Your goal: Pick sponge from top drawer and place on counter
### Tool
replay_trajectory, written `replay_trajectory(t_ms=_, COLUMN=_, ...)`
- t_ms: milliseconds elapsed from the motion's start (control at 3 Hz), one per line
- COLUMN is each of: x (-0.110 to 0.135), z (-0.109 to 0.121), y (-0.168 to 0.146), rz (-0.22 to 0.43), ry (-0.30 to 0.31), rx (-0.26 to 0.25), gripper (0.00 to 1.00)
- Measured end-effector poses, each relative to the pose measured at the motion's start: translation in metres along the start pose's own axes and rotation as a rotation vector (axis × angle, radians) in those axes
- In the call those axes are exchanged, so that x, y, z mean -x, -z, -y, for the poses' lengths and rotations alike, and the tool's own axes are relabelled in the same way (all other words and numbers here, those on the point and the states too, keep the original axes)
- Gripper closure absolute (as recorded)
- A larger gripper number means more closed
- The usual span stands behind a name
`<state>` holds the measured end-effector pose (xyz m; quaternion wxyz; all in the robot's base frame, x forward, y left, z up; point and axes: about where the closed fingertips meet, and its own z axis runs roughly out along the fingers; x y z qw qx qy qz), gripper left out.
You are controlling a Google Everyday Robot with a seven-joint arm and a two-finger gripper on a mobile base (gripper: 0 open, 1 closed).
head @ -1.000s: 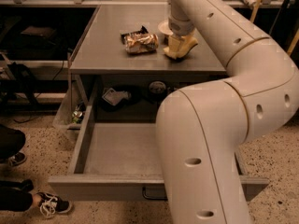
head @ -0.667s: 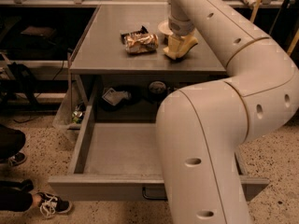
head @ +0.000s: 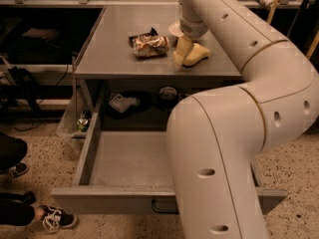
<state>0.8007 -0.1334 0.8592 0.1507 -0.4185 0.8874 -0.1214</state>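
The pale yellow sponge [head: 199, 54] lies on the grey counter [head: 114, 44], near its front right edge. My gripper [head: 185, 48] comes down from the arm right over the sponge and is open and has let go of it. The top drawer [head: 124, 158] is pulled far out below the counter. The part of its floor that shows is bare, and my arm's big elbow covers its right half. Its dark handle [head: 162, 206] shows on the front panel.
A crinkled foil snack bag [head: 149, 45] lies left of the sponge, and a white bowl [head: 174, 30] sits just behind the gripper. A crumpled packet [head: 122, 102] and a dark round object [head: 167, 93] lie under the counter. A person's shoes [head: 52, 217] stand at the lower left.
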Motion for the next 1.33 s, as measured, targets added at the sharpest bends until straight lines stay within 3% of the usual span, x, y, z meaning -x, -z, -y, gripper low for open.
replay_trajectory(t_ms=333, x=-0.024, z=0.014, y=0.040, rz=0.021, ry=-0.096, rx=0.004, gripper=0.00)
replay_trajectory(t_ms=1000, x=-0.120, z=0.068, y=0.200, rz=0.140, ry=-0.357, rx=-0.098, gripper=0.00)
replay_trajectory(t_ms=1333, x=-0.114, z=0.073, y=0.200, rz=0.163, ry=-0.355, rx=-0.113, gripper=0.00)
